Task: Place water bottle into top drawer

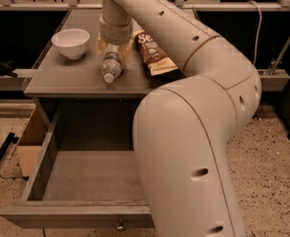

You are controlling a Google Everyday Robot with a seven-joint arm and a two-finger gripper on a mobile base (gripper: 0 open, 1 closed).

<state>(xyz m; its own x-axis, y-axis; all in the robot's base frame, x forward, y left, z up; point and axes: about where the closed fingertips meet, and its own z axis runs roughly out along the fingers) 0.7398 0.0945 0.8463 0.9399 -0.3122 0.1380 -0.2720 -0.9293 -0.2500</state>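
Our pincer (113,51) sits over the water bottle (110,67) lying on the tabletop (56,77) — whether it grips, we cannot tell — top drawer (81,179) open below.

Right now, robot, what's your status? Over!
Gripper at the far end of the water bottle. Bottle lying on the countertop. Top drawer open below; arm hides part of it.
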